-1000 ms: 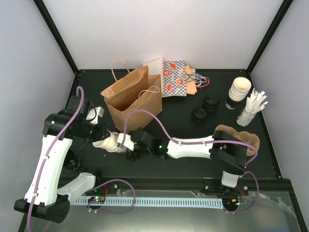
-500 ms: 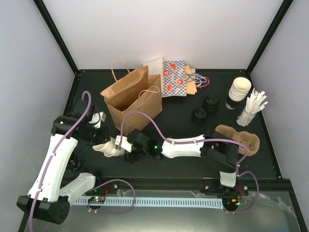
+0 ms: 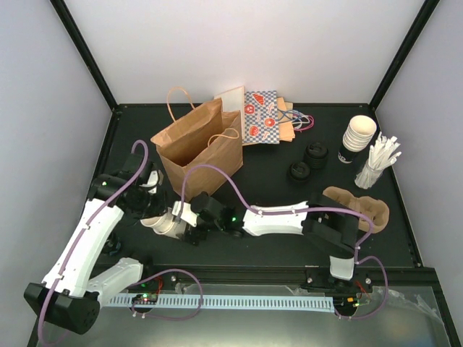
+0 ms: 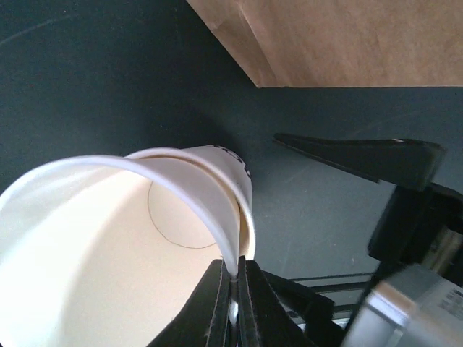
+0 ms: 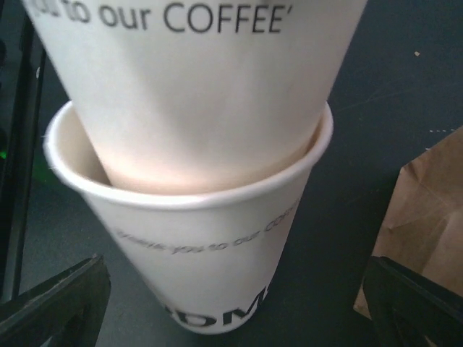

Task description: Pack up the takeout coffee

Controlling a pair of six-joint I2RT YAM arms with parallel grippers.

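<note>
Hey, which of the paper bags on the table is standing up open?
The plain brown bag with the tan handles: it stands upright with its mouth open. The blue-patterned bag behind it lies flat.

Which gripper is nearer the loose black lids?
Right. The right gripper is left of the lids, open around the outer cup; the left gripper is farther left, shut on the inner cup's rim.

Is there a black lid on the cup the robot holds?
No, the cup is open on top, and you can see right down to its bare bottom.
</note>
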